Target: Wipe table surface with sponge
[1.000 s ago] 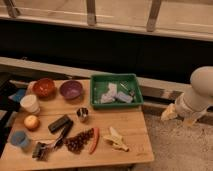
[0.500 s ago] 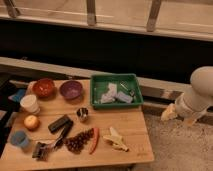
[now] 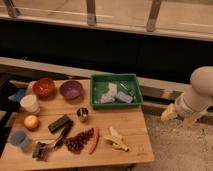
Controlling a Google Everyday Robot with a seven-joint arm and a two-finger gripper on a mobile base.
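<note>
A wooden table (image 3: 125,125) fills the lower left of the camera view. A green tray (image 3: 97,80) at its back right holds several pale, whitish and light-blue items (image 3: 114,95); I cannot tell whether one of them is the sponge. A blue object (image 3: 17,95) lies at the table's far left edge. My gripper (image 3: 178,116) hangs from the white arm (image 3: 202,92) at the right, off the table and beyond its right edge, over the floor. It holds nothing that I can see.
On the table stand a red bowl (image 3: 44,87), a purple bowl (image 3: 71,89), a white cup (image 3: 30,103), a small metal cup (image 3: 82,114), an orange (image 3: 31,122), a blue cup (image 3: 19,139), a black object (image 3: 60,124), grapes (image 3: 79,142), a red chilli (image 3: 95,140) and a banana (image 3: 115,139). A dark wall stands behind.
</note>
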